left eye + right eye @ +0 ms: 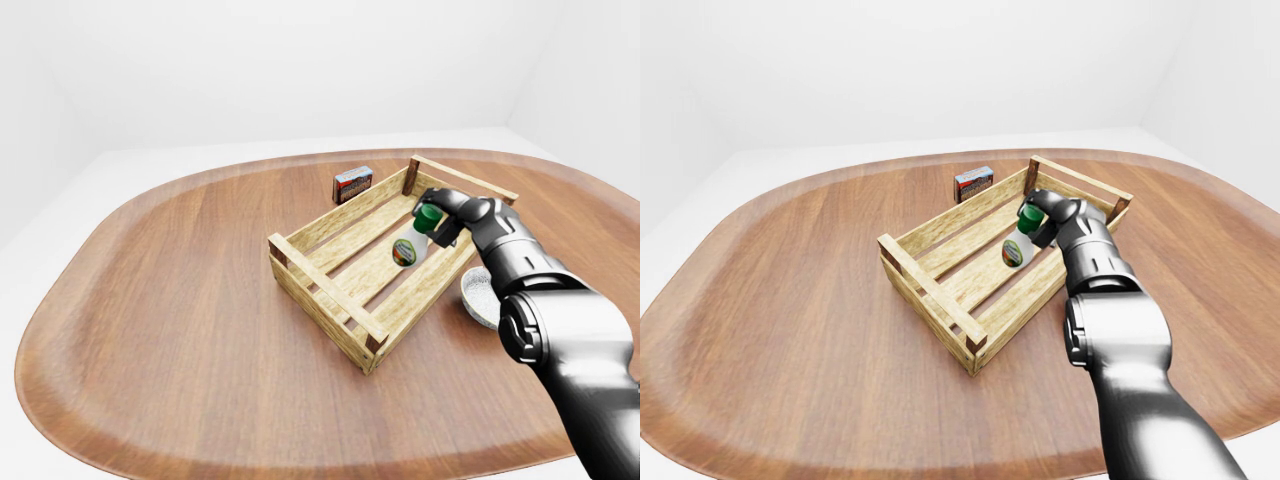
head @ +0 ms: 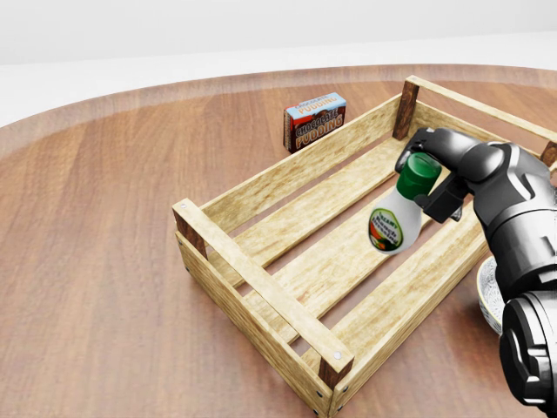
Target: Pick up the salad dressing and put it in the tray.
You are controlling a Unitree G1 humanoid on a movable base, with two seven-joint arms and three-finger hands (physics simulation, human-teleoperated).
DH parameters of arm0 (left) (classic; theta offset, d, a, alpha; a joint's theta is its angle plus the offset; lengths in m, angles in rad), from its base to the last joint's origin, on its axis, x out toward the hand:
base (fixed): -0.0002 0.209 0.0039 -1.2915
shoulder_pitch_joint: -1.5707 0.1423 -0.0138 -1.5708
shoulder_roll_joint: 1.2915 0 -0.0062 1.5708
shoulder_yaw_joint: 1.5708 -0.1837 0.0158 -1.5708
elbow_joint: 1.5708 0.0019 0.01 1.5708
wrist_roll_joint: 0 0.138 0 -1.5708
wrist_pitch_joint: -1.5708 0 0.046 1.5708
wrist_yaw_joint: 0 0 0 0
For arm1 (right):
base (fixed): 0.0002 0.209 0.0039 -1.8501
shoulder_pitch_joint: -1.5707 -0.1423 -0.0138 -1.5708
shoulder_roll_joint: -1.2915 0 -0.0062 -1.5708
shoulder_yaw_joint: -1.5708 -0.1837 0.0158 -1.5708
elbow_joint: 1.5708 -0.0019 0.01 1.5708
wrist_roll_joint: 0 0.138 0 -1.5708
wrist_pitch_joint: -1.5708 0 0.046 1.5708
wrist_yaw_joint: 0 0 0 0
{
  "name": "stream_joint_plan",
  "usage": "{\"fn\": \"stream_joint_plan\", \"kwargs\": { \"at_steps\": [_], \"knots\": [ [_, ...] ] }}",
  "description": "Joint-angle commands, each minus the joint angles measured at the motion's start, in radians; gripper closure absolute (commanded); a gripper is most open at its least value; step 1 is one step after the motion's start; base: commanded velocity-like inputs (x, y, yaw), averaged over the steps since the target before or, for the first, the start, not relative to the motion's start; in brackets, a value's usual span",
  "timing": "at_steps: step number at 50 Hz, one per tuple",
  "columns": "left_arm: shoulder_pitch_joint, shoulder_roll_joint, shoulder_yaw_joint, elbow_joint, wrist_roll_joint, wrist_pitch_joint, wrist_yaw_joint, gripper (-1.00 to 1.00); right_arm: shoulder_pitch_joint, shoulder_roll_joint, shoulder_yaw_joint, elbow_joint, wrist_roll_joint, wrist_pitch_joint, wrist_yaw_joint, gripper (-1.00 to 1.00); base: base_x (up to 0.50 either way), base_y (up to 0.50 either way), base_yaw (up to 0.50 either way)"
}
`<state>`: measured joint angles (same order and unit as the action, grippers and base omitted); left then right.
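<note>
Pudding box (image 2: 315, 121) — "CHOCOLATE PUDDING" in white letters across red face. Salad dressing bottle (image 2: 397, 218) — round label with printed lines, too small to read.

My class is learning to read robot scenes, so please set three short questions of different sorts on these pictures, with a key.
1. True or false: the salad dressing bottle lies flat on the tray's slats, with no hand touching it.
2. Which thing stands on the table outside the wooden tray, past its upper-left wall in the head view? A) a chocolate pudding box B) a mug C) a banana
3. Fill in: the bottle's cap is coloured ____.

Key
1. False: the right hand has its fingers closed round the bottle's neck and holds it tilted above the slats.
2. A, the chocolate pudding box.
3. Green.
</note>
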<state>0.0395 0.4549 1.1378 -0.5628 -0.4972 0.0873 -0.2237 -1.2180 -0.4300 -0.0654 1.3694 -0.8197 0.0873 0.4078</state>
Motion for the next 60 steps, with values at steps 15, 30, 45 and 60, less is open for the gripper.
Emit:
{"fn": "stream_joint_plan", "kwargs": {
  "at_steps": [15, 30, 45, 60],
  "knots": [
    [-0.001, -0.003, -0.008, -0.002, 0.004, 0.000, 0.004, -1.00, 0.129, 0.033, -0.043, -0.001, 0.049, 0.000, -0.081, 1.00, 0.00, 0.00, 0.00],
    [-0.001, -0.007, -0.013, -0.004, 0.009, 0.000, 0.002, -1.00, 0.161, 0.026, -0.042, 0.000, 0.061, 0.000, -0.116, 1.00, 0.00, 0.00, 0.00],
    [-0.001, -0.010, -0.018, -0.002, 0.013, 0.000, 0.000, -1.00, 0.159, 0.023, -0.055, 0.001, 0.082, 0.000, -0.233, 1.00, 0.00, 0.00, 0.00],
    [-0.001, -0.013, -0.025, -0.003, 0.017, 0.000, -0.002, -1.00, 0.162, 0.014, -0.040, 0.001, 0.057, 0.000, -0.183, 1.00, 0.00, 0.00, 0.00]
  ]
}}
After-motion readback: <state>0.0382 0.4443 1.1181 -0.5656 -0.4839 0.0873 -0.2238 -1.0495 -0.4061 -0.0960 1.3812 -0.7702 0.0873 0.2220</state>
